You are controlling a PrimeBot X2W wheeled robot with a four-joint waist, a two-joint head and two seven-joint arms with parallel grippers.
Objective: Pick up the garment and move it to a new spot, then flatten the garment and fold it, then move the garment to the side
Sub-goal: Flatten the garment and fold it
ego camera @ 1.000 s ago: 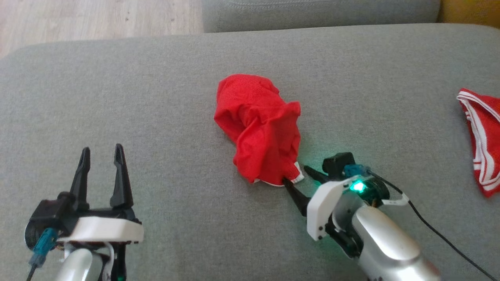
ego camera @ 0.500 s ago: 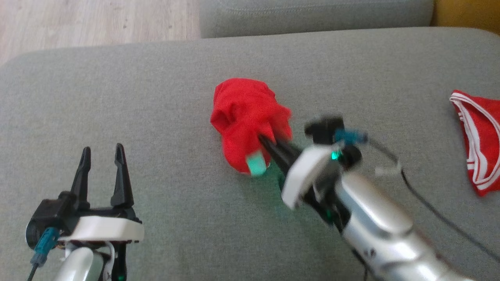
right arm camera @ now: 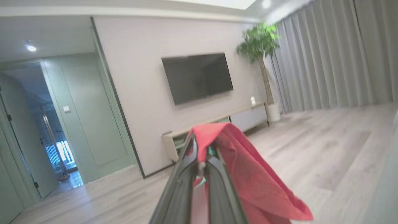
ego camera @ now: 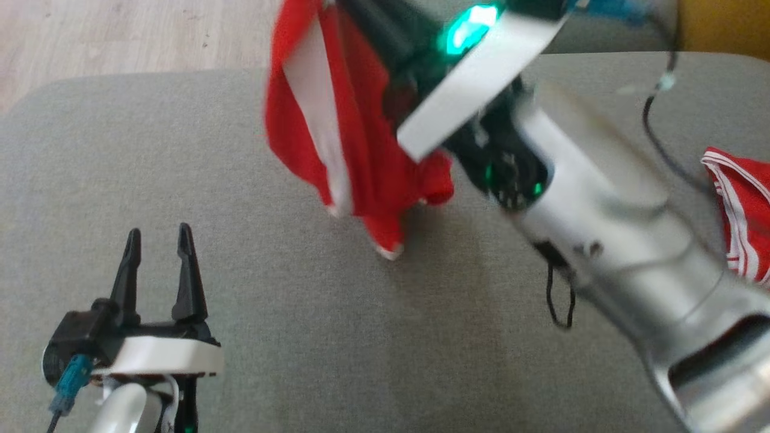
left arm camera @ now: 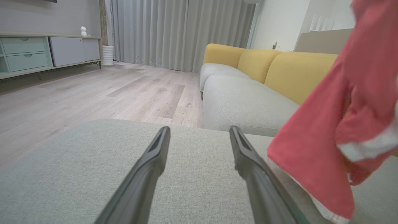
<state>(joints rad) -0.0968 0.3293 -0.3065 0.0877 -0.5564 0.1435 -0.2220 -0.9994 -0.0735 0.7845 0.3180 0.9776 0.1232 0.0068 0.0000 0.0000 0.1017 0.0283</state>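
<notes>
Red garment (ego camera: pixel 361 150) hangs in the air over the middle of the grey sofa (ego camera: pixel 180 150), toward its far edge. Your right jaws are shut tight on its top and hold it up. I cannot tell if its low tip touches the sofa. Your left jaws are wide open with nothing in them, by the near left corner. Another red cloth (ego camera: pixel 743 204) lies at the right edge.

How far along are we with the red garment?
Pickup looks done: the right gripper is shut on the red garment, hanging over the grey cushion. In hand: carrying it to a new spot. Left: flattening, folding, moving aside; the left gripper is open.
</notes>
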